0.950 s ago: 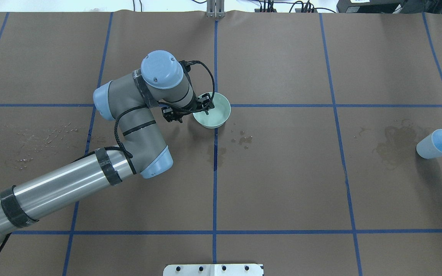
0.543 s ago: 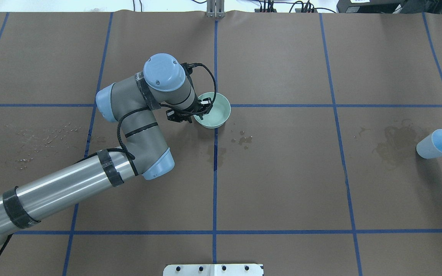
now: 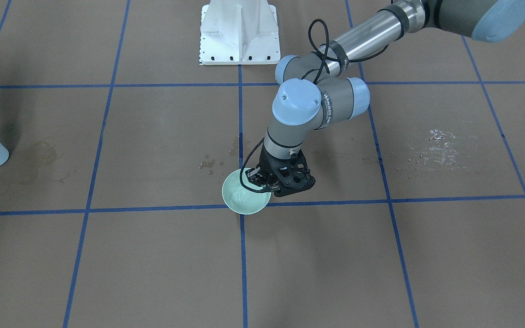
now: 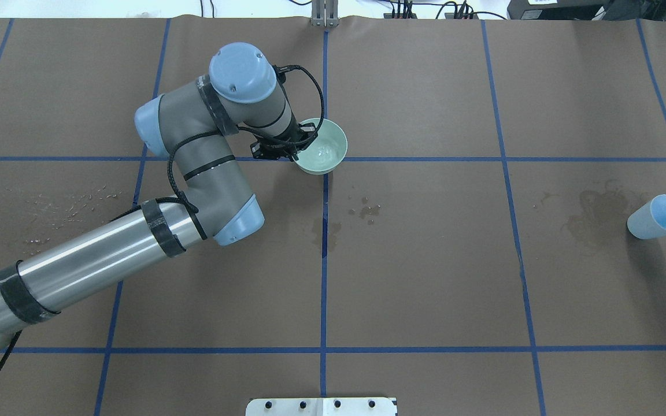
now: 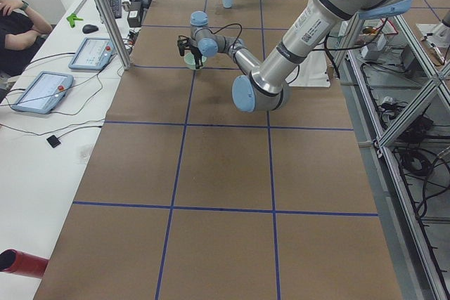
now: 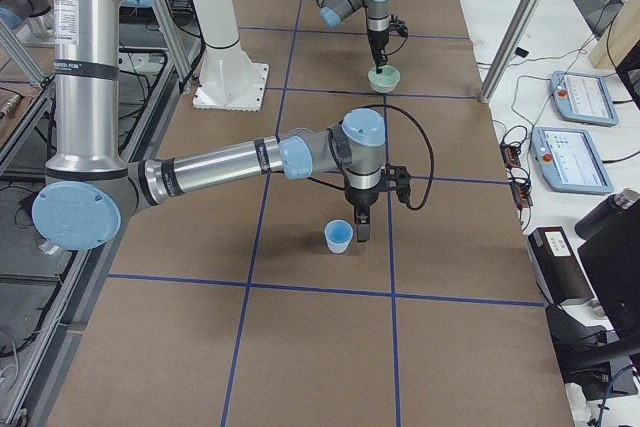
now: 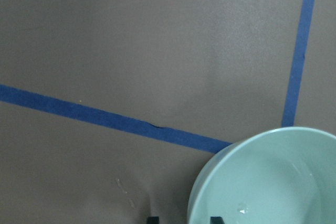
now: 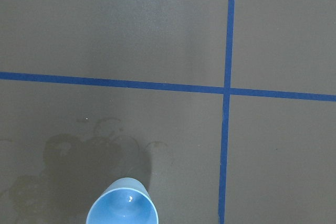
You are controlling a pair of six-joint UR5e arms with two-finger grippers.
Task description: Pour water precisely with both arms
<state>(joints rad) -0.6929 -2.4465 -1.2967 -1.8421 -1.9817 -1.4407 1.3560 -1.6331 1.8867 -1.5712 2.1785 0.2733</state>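
Observation:
My left gripper [image 4: 303, 145] is shut on the near rim of a pale green bowl [image 4: 333, 157], one finger inside and one outside. The bowl also shows in the front view [image 3: 244, 204] and the left wrist view [image 7: 262, 182]. Water [image 4: 324, 150] shows as a faint sheen inside it. A light blue cup [image 4: 657, 216] stands far to the right, also low in the right wrist view [image 8: 122, 211]. My right gripper [image 6: 360, 227] shows only in the exterior right view, just beside the cup [image 6: 339, 236]; it is open.
Wet stains mark the brown paper: drops below the bowl [image 4: 367, 209], a patch left of the cup [image 4: 593, 214], and splashes at the left [image 4: 61, 208]. The white pedestal [image 3: 239, 32] stands at the robot's side. An operator [image 5: 17, 29] sits beyond the far edge.
My left arm has lifted the bowl a little. The grip on the rim is new. The cup has not moved.

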